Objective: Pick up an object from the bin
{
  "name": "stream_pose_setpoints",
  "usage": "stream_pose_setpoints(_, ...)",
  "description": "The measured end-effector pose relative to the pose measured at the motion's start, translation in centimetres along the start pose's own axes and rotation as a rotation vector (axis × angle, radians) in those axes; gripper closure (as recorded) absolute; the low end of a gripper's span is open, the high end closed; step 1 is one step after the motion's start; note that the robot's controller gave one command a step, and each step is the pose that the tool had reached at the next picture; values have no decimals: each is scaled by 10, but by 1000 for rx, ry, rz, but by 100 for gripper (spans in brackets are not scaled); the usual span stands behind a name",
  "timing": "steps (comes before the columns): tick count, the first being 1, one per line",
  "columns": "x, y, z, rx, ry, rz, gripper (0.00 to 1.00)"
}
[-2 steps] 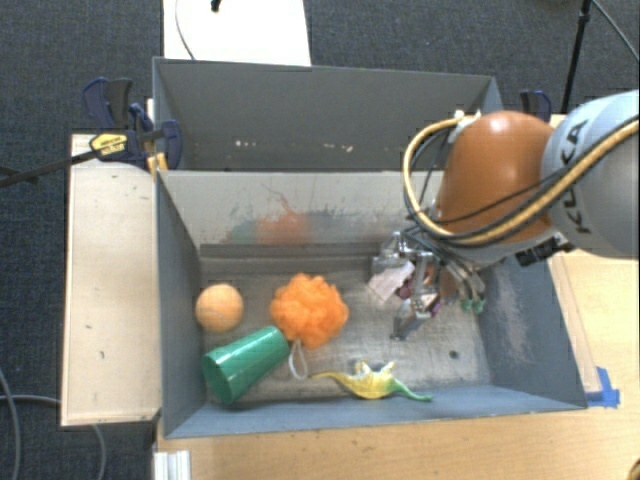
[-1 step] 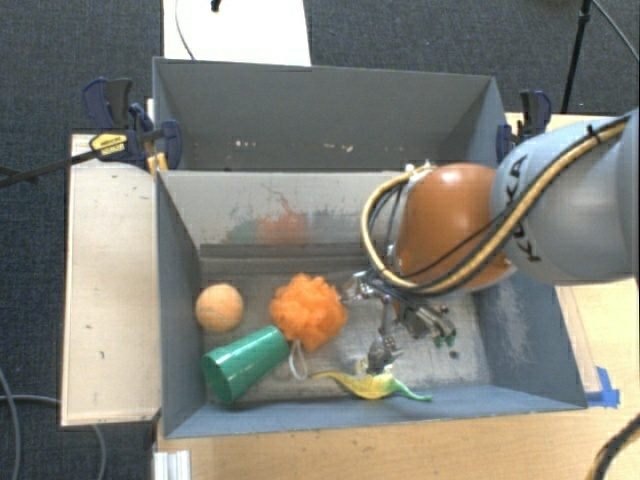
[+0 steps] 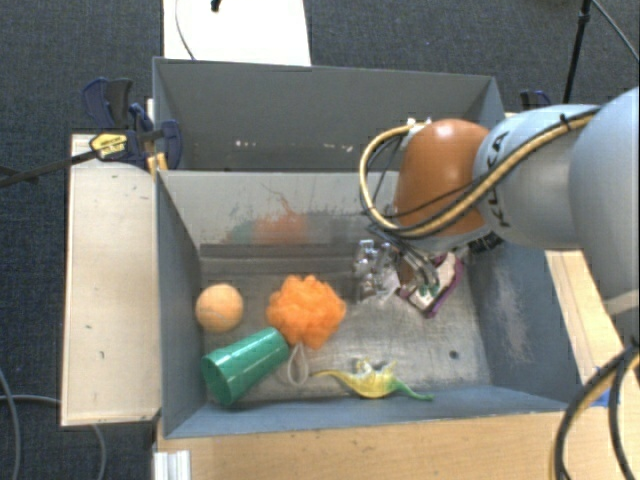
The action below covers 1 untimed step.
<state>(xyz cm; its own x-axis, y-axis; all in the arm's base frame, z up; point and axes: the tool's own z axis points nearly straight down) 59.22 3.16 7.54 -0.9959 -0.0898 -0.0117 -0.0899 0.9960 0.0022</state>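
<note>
From the right, the grey arm [image 3: 560,178] hangs its pincer [image 3: 378,273] low on the bin [image 3: 470,328] floor between the fuzzy orange pom [image 3: 307,310] and a small purple-white thing [image 3: 437,290], likely lining up a grab, though we can't tell if it's wide or narrow.

- The grey arm [image 3: 570,183] is reaching in from the right and angling down toward the middle of the scene.
- An orange cover [image 3: 440,168] is capping the arm's end, with cables [image 3: 372,183] looping around its left side.
- The gripper [image 3: 383,271] is pointing downward, hanging just below the cover.
</note>
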Motion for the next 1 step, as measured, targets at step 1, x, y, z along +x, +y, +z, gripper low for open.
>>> stream_pose_setpoints(1, 0, 0, 0, 0, 0, 1, 100)
